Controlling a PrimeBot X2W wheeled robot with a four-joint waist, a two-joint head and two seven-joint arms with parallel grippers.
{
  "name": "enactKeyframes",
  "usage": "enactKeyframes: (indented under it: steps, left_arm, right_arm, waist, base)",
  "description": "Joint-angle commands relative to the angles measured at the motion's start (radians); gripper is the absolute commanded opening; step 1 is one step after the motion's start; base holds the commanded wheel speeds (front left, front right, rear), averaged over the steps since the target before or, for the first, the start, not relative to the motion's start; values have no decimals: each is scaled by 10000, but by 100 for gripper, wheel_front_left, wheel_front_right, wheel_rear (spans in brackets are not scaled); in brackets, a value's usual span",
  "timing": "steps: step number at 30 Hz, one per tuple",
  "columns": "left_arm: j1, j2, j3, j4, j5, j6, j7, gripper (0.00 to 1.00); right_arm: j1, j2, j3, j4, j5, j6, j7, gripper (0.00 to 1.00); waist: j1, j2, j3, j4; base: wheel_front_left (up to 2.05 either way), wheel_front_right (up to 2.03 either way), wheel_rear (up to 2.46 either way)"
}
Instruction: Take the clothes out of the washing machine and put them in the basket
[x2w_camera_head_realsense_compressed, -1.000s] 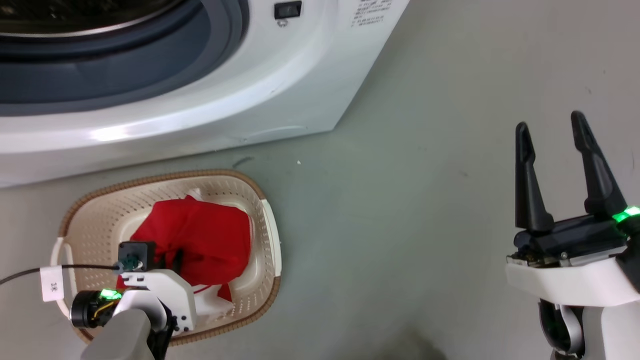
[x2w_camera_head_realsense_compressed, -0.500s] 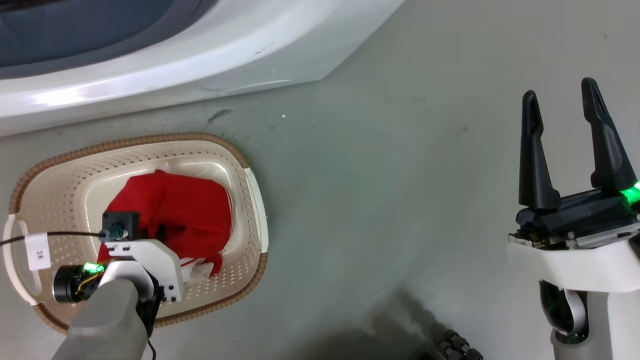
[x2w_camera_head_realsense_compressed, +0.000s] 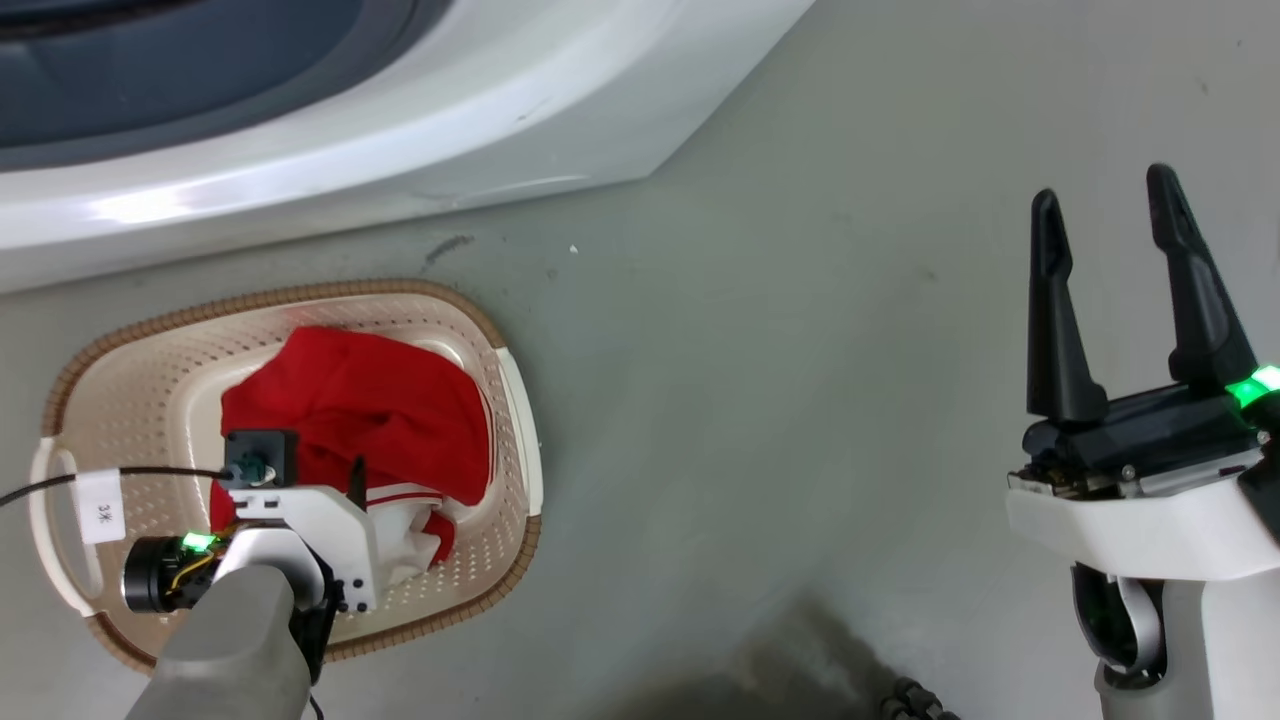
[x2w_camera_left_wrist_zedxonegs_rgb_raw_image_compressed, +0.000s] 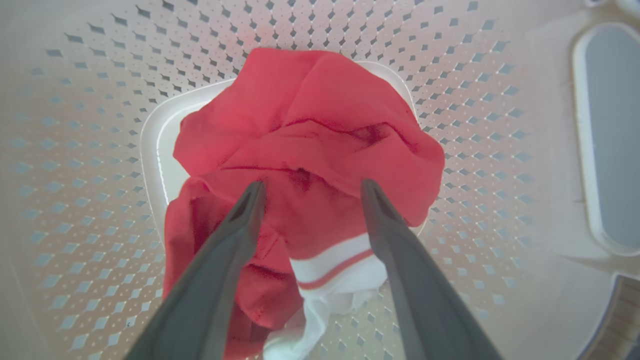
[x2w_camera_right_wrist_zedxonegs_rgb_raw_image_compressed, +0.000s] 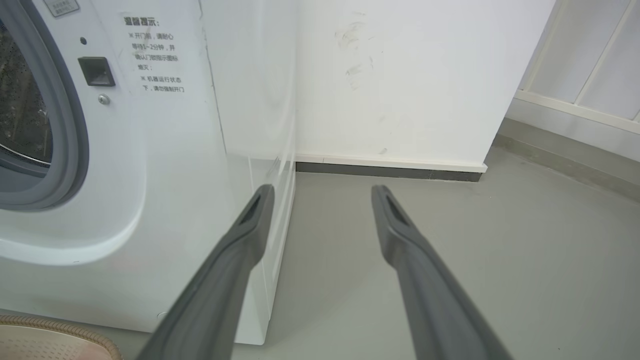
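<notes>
Head view: 1 basket (x2w_camera_head_realsense_compressed: 140, 420), 1 garment (x2w_camera_head_realsense_compressed: 370, 420) inside.

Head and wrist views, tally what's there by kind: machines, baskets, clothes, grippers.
Washing machine: 1
Basket: 1
Clothes, one red garment: 1
Grippers: 2, left gripper and right gripper
Total: 5

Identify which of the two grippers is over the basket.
The left gripper, fingers apart above the clothes in the basket; the right gripper is over the floor.
</notes>
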Motion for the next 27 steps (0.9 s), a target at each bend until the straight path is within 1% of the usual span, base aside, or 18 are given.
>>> enactKeyframes:
  steps: [1,6,12,20,27]
  left_arm:
    - [143,-7,-3,-145,64,25,-63,100]
    - [856,-33,236,-968,213,217,-49,100]
    - [1896,-122,720,-2339,697,496,-51,100]
    - [3515,-320,1882,-4540,1685,901,-51,100]
    - [4666,-618,2971,-6332,2710,953,-53,100]
  right_arm:
    - [138,2,5,35,-66,-7,-21,100]
    - [518,2,19,162,-252,-7,-21,100]
    - [1097,0,-24,368,-424,-7,-20,100]
    - [1820,2,-72,550,-630,-7,-20,100]
    - [2381,0,-70,688,-772,-7,-20,100]
  waist:
    - [-1,-1,-377,60]
    - [-1,-1,-1253,278]
    - [-1,-1,-2377,552]
    - [-1,-1,-3712,874]
    - [-1,-1,-4636,1148]
  base:
    - [0,0,0]
    - [0,0,0]
    - [0,0,0]
    - [0,0,0]
    - [0,0,0]
